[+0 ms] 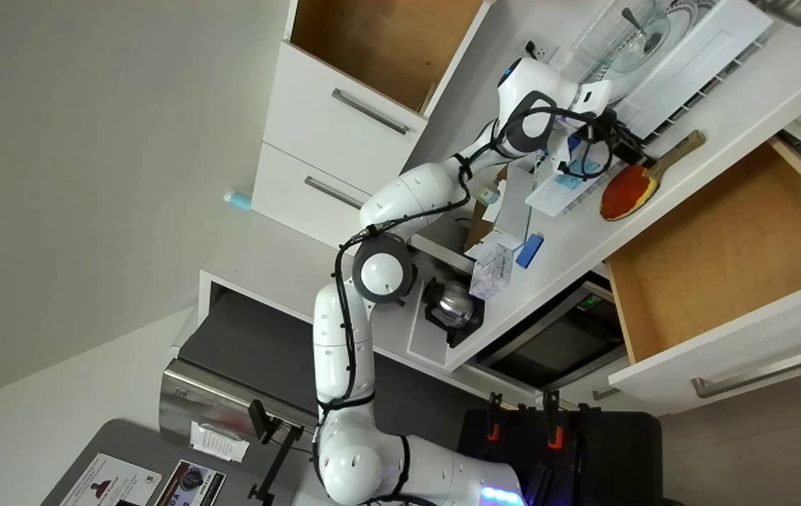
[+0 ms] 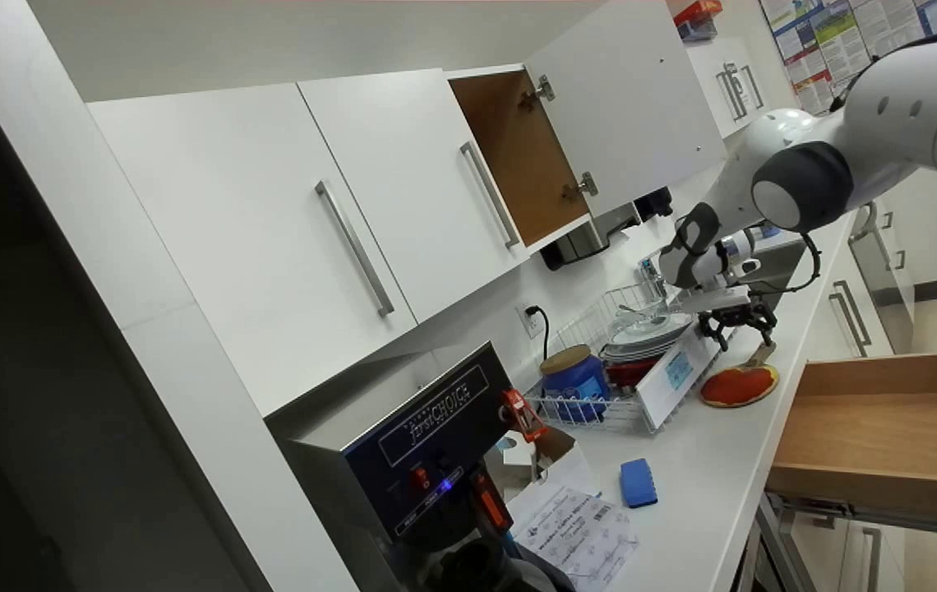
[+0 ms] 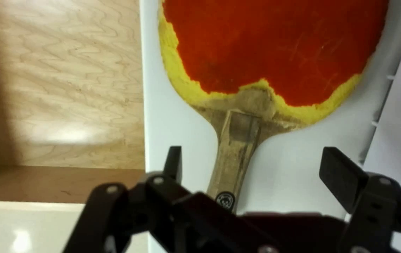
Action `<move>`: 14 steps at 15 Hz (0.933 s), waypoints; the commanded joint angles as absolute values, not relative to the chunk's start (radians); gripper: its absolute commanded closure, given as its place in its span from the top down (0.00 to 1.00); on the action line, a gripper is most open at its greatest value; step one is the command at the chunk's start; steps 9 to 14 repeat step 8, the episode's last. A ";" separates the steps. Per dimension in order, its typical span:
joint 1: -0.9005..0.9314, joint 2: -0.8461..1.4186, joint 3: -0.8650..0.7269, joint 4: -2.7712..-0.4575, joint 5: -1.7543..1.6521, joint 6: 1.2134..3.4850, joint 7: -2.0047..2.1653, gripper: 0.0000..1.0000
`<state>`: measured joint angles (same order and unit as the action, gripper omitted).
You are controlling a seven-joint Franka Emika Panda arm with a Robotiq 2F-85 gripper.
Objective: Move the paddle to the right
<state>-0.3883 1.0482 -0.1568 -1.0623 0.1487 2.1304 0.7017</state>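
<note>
The paddle has a round red head with a yellow edge and a brown wooden handle. It lies flat on the white counter in both exterior views (image 1: 627, 192) (image 2: 738, 386) and in the wrist view (image 3: 274, 45). My gripper (image 3: 254, 161) is open and empty, with its fingers on either side of the handle in the wrist view. The handle lies nearer the left finger there, and its lower end is hidden behind the gripper. In both exterior views the gripper (image 1: 631, 145) (image 2: 741, 330) is above the counter by the handle, apart from the paddle.
A white dish rack panel (image 2: 678, 370) stands close beside the paddle. An open wooden drawer (image 1: 738, 260) lies below the counter's front edge. A blue sponge-like block (image 2: 639, 483) and a blue container (image 2: 575, 382) are farther along the counter.
</note>
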 commanded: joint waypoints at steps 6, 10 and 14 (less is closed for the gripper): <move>-0.374 0.728 -0.064 -1.536 0.154 2.136 0.466 1.00; -0.331 0.677 -0.103 -1.622 0.203 2.144 0.413 1.00; -0.331 0.677 -0.103 -1.622 0.203 2.144 0.413 1.00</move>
